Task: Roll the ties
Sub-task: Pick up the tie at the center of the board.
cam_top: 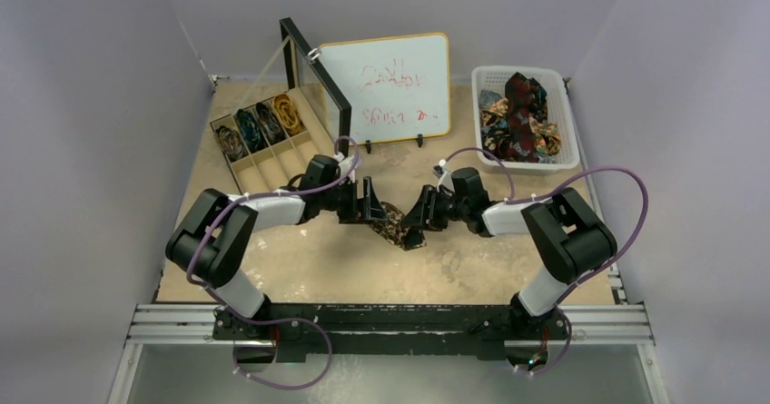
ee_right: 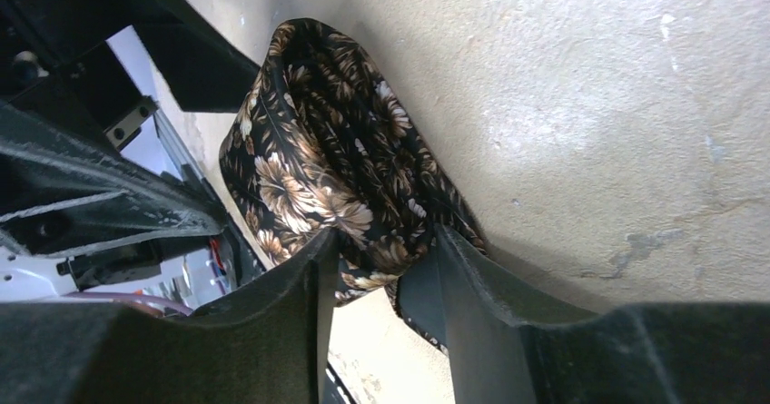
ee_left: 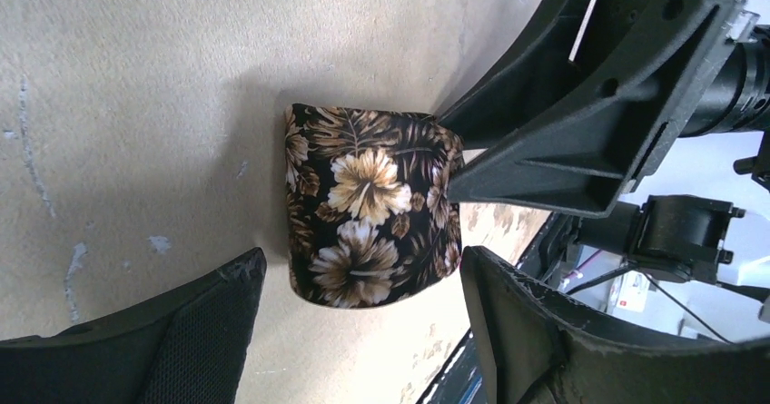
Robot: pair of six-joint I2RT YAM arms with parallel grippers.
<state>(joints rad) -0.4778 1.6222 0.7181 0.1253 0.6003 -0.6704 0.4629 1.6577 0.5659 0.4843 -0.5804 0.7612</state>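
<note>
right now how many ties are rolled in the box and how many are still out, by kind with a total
rolled ties in the divided box: 4
floral tie in the right pincer: 1
loose ties in the basket: too tangled to count
total countable: 5

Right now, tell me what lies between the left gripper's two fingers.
The brown floral tie, partly rolled, lies between the fingers of the open left gripper; the left wrist view shows it. The right gripper is partly open around it.

Smooth floral cloth tie (ee_left: pixel 372 218), rough matt tabletop (ee_left: pixel 136 104)
</note>
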